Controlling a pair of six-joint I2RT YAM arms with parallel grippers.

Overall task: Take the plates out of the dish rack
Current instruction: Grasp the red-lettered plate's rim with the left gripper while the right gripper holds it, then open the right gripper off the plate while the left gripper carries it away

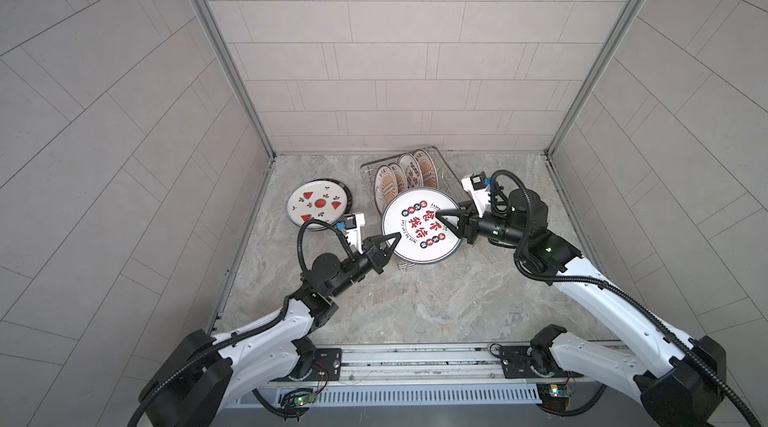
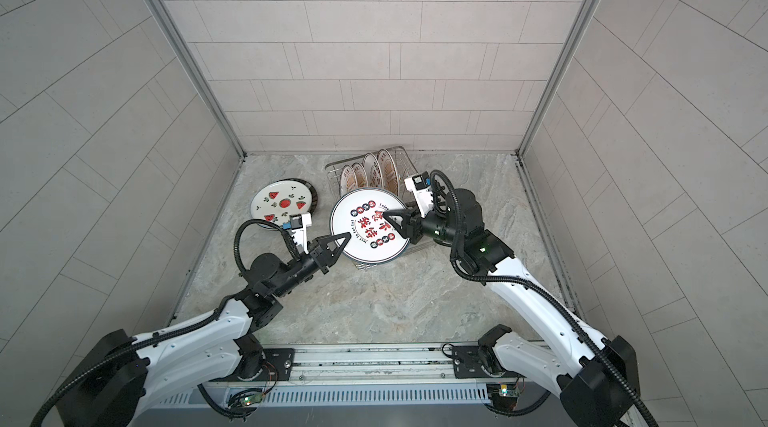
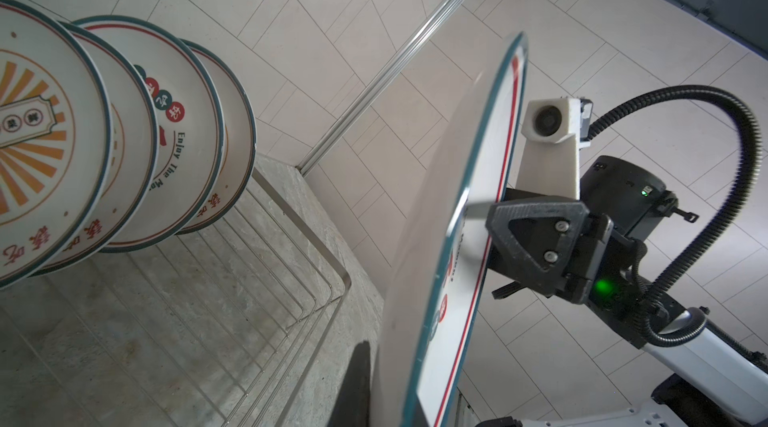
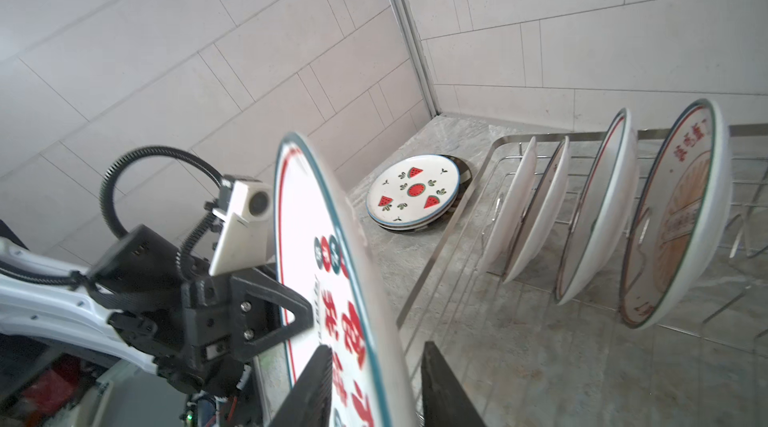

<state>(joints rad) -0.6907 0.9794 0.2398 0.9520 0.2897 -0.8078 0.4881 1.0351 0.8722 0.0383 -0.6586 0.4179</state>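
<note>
A large white plate point(image 1: 419, 233) with red and dark characters and a teal rim hangs tilted over the near end of the dish rack point(image 1: 443, 164), between both arms. My left gripper point(image 1: 392, 240) is shut on its near-left rim. My right gripper point(image 1: 439, 218) straddles the far-right rim. In the right wrist view its fingers point(image 4: 316, 379) stand apart, with a gap beside the plate point(image 4: 332, 279). Several orange-sunburst plates point(image 1: 399, 179) stand upright in the rack's far half. Seen from the left wrist, the held plate point(image 3: 436, 217) is edge-on.
A watermelon plate point(image 1: 318, 202) tops a low stack on the marble table point(image 1: 415, 304) at the left, just behind my left wrist. Tiled walls close in the back and both sides. The rack's wire rim point(image 4: 440, 262) lies under the held plate.
</note>
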